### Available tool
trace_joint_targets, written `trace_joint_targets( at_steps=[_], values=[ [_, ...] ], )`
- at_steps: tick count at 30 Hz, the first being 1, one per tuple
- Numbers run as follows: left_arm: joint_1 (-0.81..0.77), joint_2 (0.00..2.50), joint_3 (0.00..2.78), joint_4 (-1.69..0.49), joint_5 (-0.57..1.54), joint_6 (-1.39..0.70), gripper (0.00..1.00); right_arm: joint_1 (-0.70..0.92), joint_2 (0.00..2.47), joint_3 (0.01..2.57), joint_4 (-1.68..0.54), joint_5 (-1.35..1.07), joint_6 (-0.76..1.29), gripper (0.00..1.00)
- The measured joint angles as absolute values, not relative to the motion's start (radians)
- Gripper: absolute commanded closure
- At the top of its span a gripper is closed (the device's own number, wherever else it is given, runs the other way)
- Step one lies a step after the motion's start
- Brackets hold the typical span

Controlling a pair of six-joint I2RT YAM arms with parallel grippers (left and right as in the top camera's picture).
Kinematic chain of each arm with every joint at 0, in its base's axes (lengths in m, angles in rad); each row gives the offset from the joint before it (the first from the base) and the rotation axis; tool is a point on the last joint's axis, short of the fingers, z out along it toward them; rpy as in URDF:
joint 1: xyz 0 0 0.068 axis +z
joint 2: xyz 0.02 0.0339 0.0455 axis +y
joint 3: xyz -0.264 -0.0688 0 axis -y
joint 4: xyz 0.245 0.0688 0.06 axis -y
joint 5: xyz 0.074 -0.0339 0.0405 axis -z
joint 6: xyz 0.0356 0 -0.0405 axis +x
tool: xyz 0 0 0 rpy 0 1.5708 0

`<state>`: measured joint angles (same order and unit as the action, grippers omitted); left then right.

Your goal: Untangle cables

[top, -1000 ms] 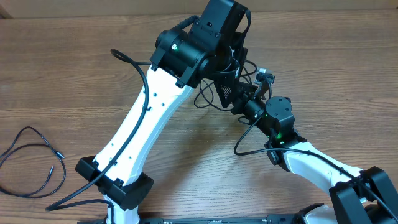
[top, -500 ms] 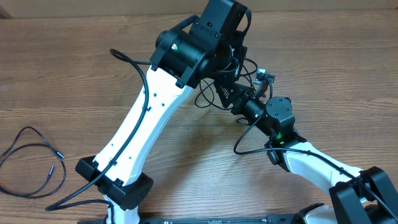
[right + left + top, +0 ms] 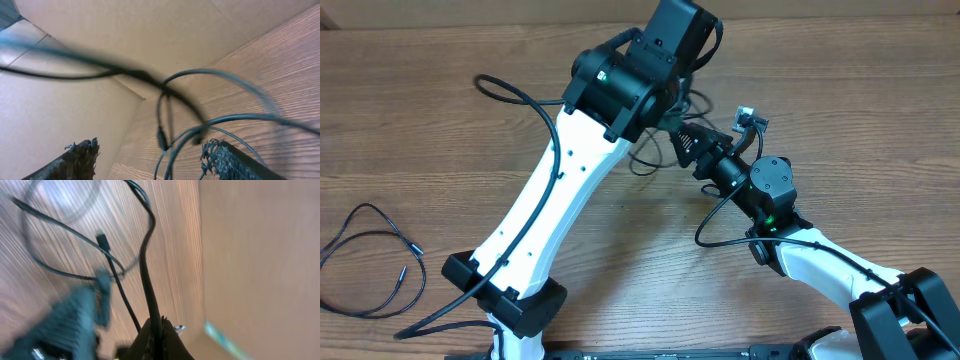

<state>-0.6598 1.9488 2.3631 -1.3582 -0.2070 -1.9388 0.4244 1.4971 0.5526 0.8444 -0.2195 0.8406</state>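
Left gripper (image 3: pixel 156 339) pressed together on a black cord (image 3: pixel 146 265), which rises straight out from between its fingers in my left wrist view. Beside that cord a thinner strand ends in a small plug (image 3: pixel 101 236) hanging free above the table (image 3: pixel 440 120).

Right gripper (image 3: pixel 150 147) stands spread. Its two fingers sit well apart, and several strands of the knot of cables (image 3: pixel 167 92) run loosely through the gap without being clamped. From overhead, both arms meet over the far middle of the table. The knot is bunched between and under the two wrists, with part of it hidden by the left arm.

One loose cable (image 3: pixel 366 206) lies by itself at the near left edge of the table, well apart from the arms. It rests in open curves with its silver-tipped ends showing. I judge that one to be already freed.

The rest is not done. At least two or three strands cross and loop around each other at the knot. The wrist pictures are too blurred for me to tell which strand passes over which.

As I read it, the job is partly through, with one cable out and the main knot left. The likely next step is for my right gripper to close on a separate strand and draw it away from the pinched cord.
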Motion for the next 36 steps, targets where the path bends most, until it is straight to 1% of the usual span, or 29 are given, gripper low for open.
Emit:
trace_joint_targets(
  at_steps=[4,8,17,24,28,31,36],
  values=[
    [-0.660,1.949,2.363,-1.452,-0.313,-1.938,0.96,0.398,1.497,0.553,0.845,-0.217,0.841,0.25],
    [-0.660,1.949,2.363,-1.520,-0.358,-1.930,0.96,0.354,1.497,0.553,0.846,-0.215,0.846,0.25],
    [-0.660,1.949,2.363,-1.515,-0.382,-1.935,0.96,0.338,1.497,0.553,0.852,-0.246,0.879,0.24],
    [-0.660,1.949,2.363,-1.499,-0.424,-1.987,0.96,0.338,1.497,0.553,0.850,-0.311,0.814,0.08],
    [-0.660,1.949,2.363,-1.489,-0.418,-1.999,0.96,0.338,1.497,0.553,0.844,-0.319,0.733,0.05],
    [-0.660,1.949,2.363,-1.488,-0.375,-2.006,0.96,0.338,1.497,0.553,0.844,-0.318,0.667,0.04],
    [-0.675,1.949,2.363,-1.493,-0.319,-2.010,0.96,0.339,1.497,0.553,0.852,-0.314,0.594,0.03]
  ],
)
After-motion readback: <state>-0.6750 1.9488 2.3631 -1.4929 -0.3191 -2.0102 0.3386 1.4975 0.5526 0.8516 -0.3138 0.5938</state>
